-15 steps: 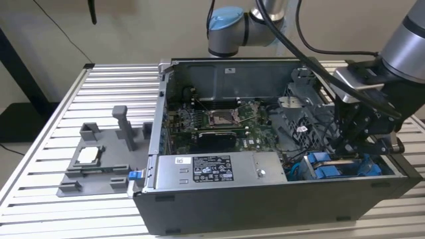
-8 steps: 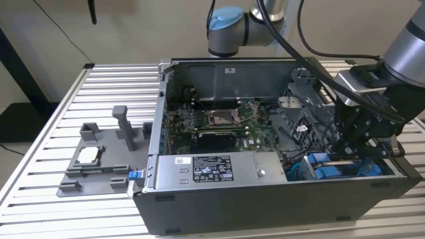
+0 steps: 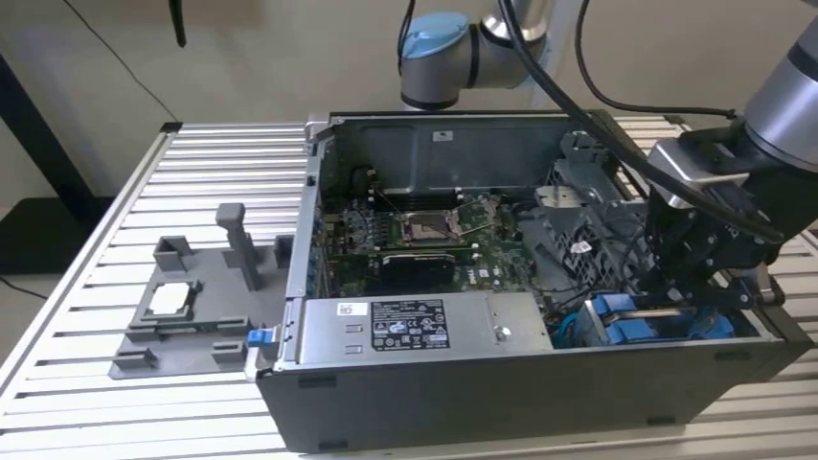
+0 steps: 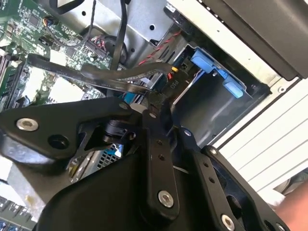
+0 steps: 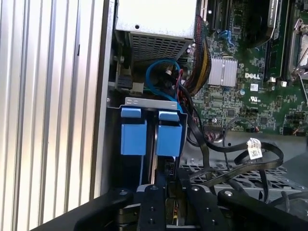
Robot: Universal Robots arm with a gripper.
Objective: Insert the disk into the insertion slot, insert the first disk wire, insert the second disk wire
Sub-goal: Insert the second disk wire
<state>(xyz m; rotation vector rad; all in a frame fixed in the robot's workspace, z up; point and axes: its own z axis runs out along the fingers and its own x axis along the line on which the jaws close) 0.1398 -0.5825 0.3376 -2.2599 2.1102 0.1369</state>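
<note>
Tool: I see my tool (image 3: pixel 691 287) at the right of the exterior view, lowered into the open computer case (image 3: pixel 511 383) at its lower right corner. In both wrist views its black links fill the lower part of the frame, and the fingers (image 5: pixel 161 192) sit narrow, close together. In the second wrist view they seem to pinch a flat black cable (image 4: pixel 96 72); I cannot tell for sure.
Disk: I see blue carrier tabs (image 3: pixel 639 321) just below the tool in the exterior view. In the first wrist view two blue tabs (image 5: pixel 151 134) stand side by side in the drive bay (image 5: pixel 149 103), left of centre. I cannot make out the drive body itself.
Wires: a blue cable (image 5: pixel 156 77) loops above the bay in the first wrist view; black cables (image 5: pixel 231 159) trail to the lower right.
Power-supply box: grey with a label (image 3: pixel 397 331), lower centre of the exterior view.
Motherboard: green board (image 3: pixel 422 235), centre of the case.
Fixture: grey holder (image 3: pixel 192 307) on the slatted tabletop (image 3: pixel 77 287), left of the exterior view.
</note>
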